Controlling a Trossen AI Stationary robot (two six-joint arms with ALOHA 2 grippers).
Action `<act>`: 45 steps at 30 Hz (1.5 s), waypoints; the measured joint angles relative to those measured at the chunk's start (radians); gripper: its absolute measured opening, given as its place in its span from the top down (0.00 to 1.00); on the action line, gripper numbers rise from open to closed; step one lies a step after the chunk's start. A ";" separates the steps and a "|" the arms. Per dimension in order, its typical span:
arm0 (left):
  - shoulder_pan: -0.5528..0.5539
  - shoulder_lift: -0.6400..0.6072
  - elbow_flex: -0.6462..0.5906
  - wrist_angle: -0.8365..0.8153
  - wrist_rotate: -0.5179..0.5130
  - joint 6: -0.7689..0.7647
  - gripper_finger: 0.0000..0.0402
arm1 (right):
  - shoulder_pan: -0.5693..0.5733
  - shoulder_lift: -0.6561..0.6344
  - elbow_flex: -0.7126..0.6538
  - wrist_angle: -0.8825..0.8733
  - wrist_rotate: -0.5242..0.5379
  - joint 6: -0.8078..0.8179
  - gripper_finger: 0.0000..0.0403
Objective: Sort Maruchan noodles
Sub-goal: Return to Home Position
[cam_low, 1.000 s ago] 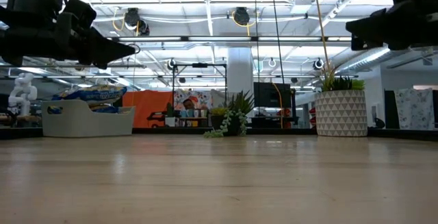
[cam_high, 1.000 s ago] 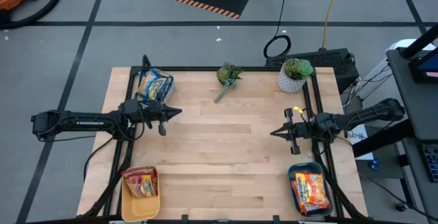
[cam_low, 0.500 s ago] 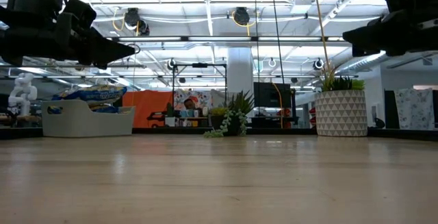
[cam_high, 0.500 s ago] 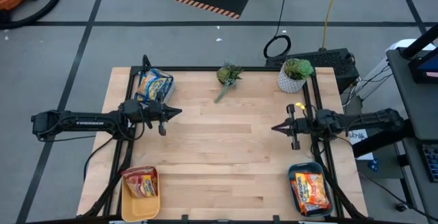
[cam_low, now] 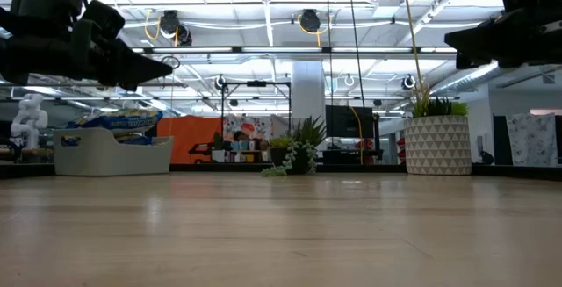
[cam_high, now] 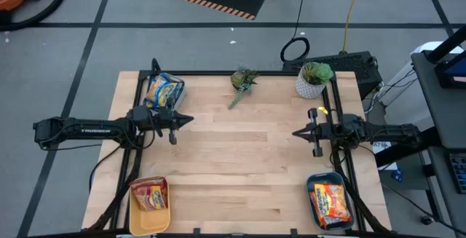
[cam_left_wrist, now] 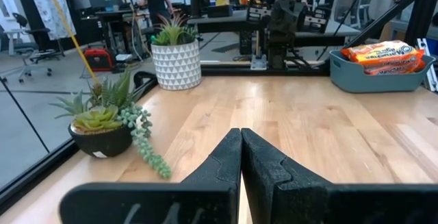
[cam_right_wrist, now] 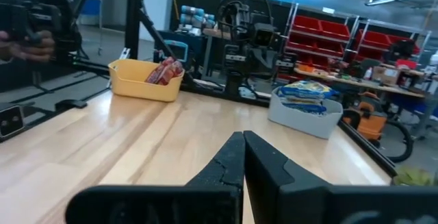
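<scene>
- Left pincer (cam_left_wrist: 241, 136): fingers pressed flat together. It hangs above the left side of the counter (cam_high: 240, 165), just right of the left rail, pointing right.
- Right pincer (cam_right_wrist: 243, 139): fingers likewise closed tight. It hangs above the right side of the counter, pointing left, facing the left one across bare wood.
- Blue-and-yellow noodle packets (cam_high: 163, 89): heaped in the grey bin (cam_low: 112, 157) at the far left corner, just beyond the left pincer.
- Red-and-yellow noodle packets (cam_high: 149, 193): in the yellow bin (cam_high: 149, 222) at the near left corner.
- Orange noodle packets (cam_high: 329, 200): in the teal bin (cam_left_wrist: 376, 80) at the near right corner, near the right pincer.
- Far edge: a trailing plant (cam_high: 244, 80) at the middle, and a plant in a white pot (cam_high: 313, 78) to its right.
</scene>
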 joint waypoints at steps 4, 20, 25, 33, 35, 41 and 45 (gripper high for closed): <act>0.000 0.000 0.000 -0.003 0.000 -0.004 0.96 | -0.021 0.001 0.000 -0.004 0.001 0.001 1.00; 0.000 -0.080 0.000 -0.053 0.053 0.006 0.96 | -0.069 0.004 0.000 -0.011 0.001 -0.005 1.00; 0.000 -0.192 0.001 -0.238 0.060 -0.010 0.96 | -0.069 0.004 0.000 -0.001 0.001 -0.003 1.00; 0.000 -0.348 0.001 -0.376 0.098 -0.023 0.96 | -0.069 0.004 0.000 0.002 0.001 -0.002 1.00; -0.002 -0.391 0.001 -0.449 0.098 -0.050 0.96 | -0.069 0.004 0.000 0.003 0.000 -0.002 1.00; -0.068 -0.490 0.001 -0.571 0.094 -0.105 0.99 | -0.069 0.004 0.000 0.005 0.000 0.008 1.00; -0.165 -0.516 0.001 -0.586 0.018 -0.109 0.99 | -0.069 0.004 0.000 0.006 0.000 0.007 1.00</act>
